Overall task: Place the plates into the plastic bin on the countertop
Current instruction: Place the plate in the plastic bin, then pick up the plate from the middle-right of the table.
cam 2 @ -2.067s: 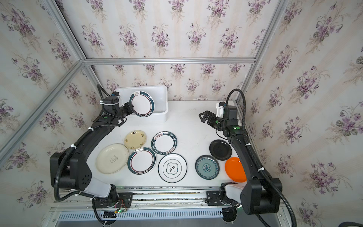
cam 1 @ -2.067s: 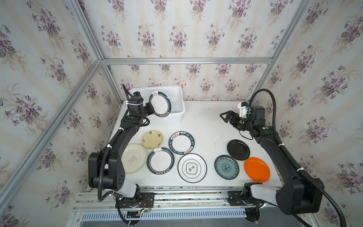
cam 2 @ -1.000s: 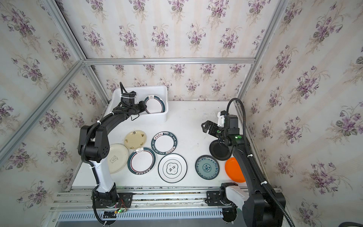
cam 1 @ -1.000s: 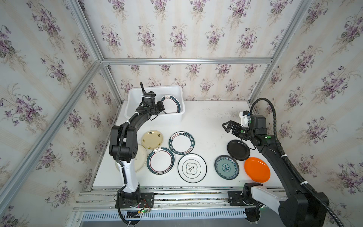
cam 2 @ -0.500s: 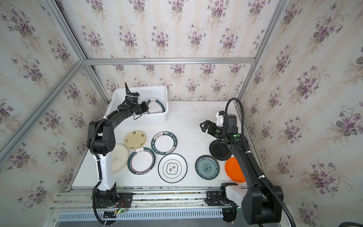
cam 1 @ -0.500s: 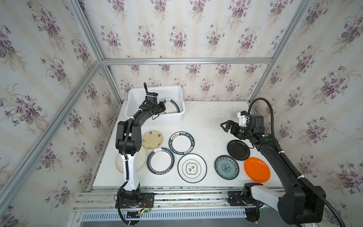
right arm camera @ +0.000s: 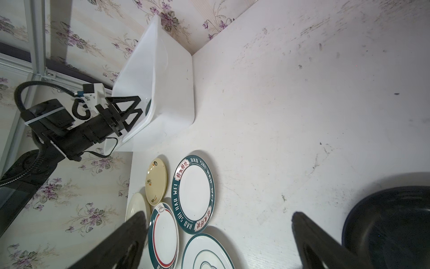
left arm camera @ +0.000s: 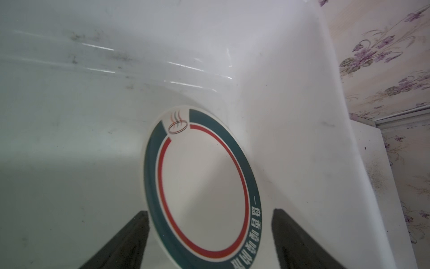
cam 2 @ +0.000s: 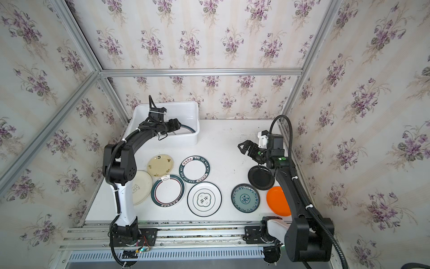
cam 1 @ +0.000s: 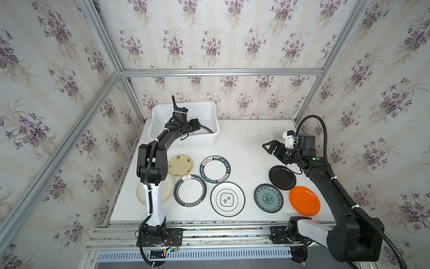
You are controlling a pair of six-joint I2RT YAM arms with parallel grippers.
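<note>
The bench (cam 1: 244, 139) was a scuffed white top, boxed in by flowered wallpaper (cam 1: 209, 35) and aluminium rails (cam 1: 221, 72). Nearest me, five plates lay flat in a row along the front edge. There was a cream plate (cam 1: 140, 198) half hidden behind the left arm (cam 1: 153, 202), a green-banded plate with a red ring (cam 1: 190, 191) and a white plate with a thin black line (cam 1: 227, 199). A blue-green patterned plate (cam 1: 268, 198) and an orange plate (cam 1: 304, 200) finished the row. All five sat well back from both end effectors, toward the arm bases.

One row further in lay a small yellowish plate (cam 1: 180, 165), a plate lettered HAO SHI HAO WEI (cam 1: 215, 169) and a black plate (cam 1: 282, 177). The black plate lay below the right end effector (cam 1: 267, 149), off to one side of its fingers. That end effector hung above the bench with its fingers spread wide and nothing between them.

Farthest off, against the back wall, stood the plastic bin (cam 1: 202, 111). The left end effector (left arm camera: 209, 210) reached inside it with its fingers spread apart. A second green-banded plate (left arm camera: 200, 184) lay in the bin right ahead of the fingertips, close to the bin's side wall. I could not tell whether either finger touched its rim.
</note>
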